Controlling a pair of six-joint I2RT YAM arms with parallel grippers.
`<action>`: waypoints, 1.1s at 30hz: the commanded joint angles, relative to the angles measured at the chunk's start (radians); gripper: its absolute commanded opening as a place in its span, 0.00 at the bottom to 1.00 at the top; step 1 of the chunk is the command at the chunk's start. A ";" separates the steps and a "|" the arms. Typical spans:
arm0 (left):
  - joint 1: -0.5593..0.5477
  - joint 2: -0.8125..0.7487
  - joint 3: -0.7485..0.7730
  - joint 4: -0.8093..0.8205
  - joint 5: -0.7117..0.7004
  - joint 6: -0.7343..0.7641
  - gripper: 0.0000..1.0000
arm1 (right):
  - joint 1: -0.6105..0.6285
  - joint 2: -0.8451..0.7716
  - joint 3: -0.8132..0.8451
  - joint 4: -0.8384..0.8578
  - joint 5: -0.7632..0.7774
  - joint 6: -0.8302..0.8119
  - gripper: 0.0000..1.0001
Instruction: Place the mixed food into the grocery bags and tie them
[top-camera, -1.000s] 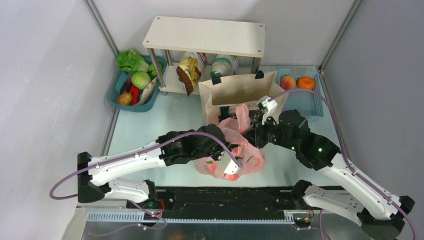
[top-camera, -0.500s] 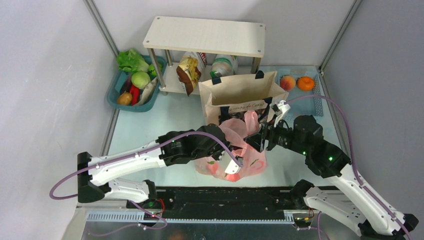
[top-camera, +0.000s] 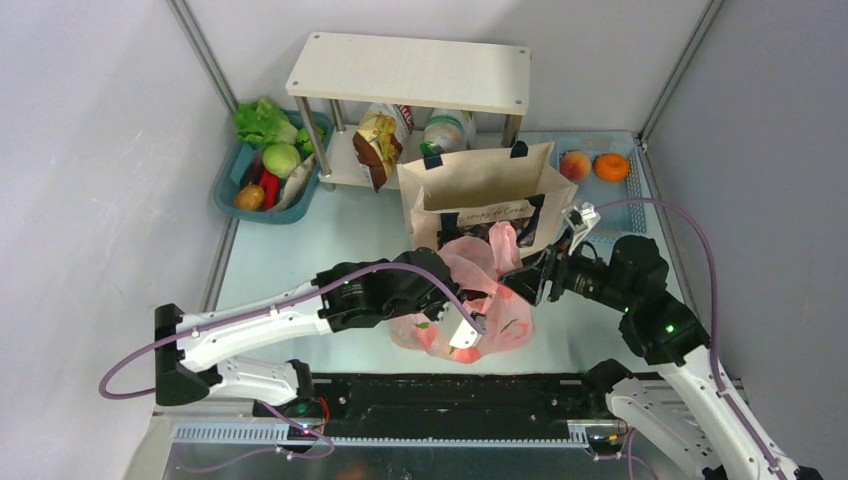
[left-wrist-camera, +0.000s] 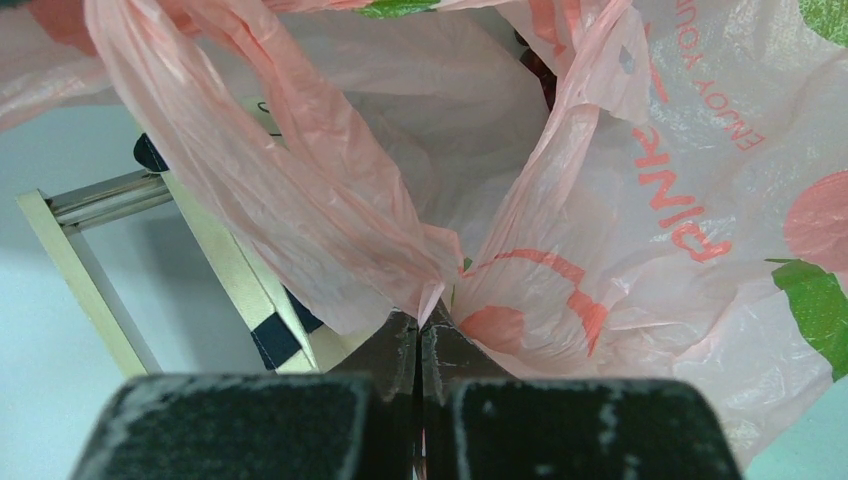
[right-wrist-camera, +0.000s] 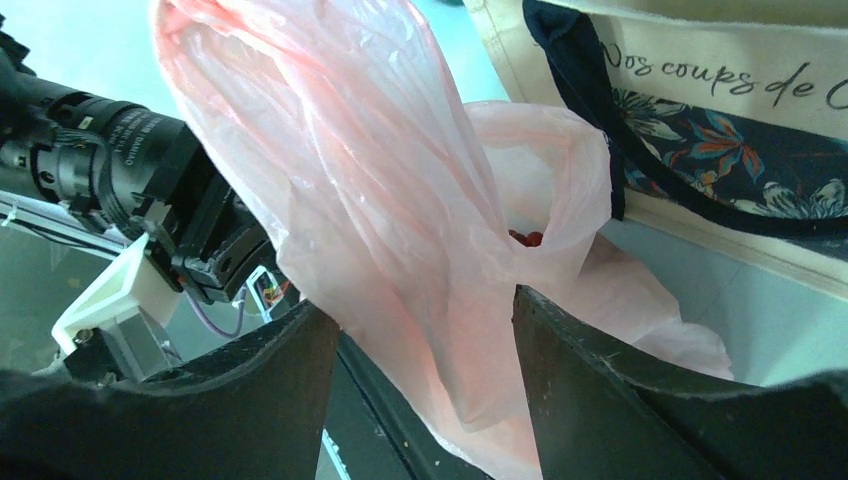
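Note:
The pink plastic bag (top-camera: 497, 305) sits on the table in front of the beige canvas tote (top-camera: 480, 185). My left gripper (left-wrist-camera: 420, 320) is shut on a gathered fold of the pink bag (left-wrist-camera: 560, 180); from above it (top-camera: 470, 318) is at the bag's left side. My right gripper (right-wrist-camera: 425, 330) stands open at the bag's right, jaws apart on either side of a loose pink handle strip (right-wrist-camera: 400, 200) without pinching it. In the top view this gripper (top-camera: 537, 282) points left at the bag. Something red (right-wrist-camera: 525, 238) shows inside the bag's mouth. The tote (right-wrist-camera: 720, 110) is just behind.
A wooden shelf (top-camera: 410, 72) stands at the back with a crisp packet (top-camera: 378, 145) and a bottle (top-camera: 447, 130) under it. A teal basket (top-camera: 228, 185) of vegetables is at back left. A blue basket (top-camera: 622, 205) with a peach (top-camera: 575, 165) and an orange (top-camera: 611, 165) is at back right.
My right gripper has opened, let go of the pink handle and drawn back to the right. The handle now stands loose. The left arm has not moved.

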 joint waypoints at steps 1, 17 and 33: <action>-0.009 -0.025 0.023 0.022 0.017 -0.005 0.00 | -0.008 -0.033 0.002 -0.008 -0.011 -0.035 0.69; -0.024 0.003 0.058 0.020 0.014 0.008 0.00 | -0.007 -0.036 0.020 -0.089 -0.019 -0.114 0.02; -0.032 0.057 0.100 0.020 -0.005 0.008 0.00 | 0.069 -0.013 0.021 -0.028 0.008 -0.073 0.00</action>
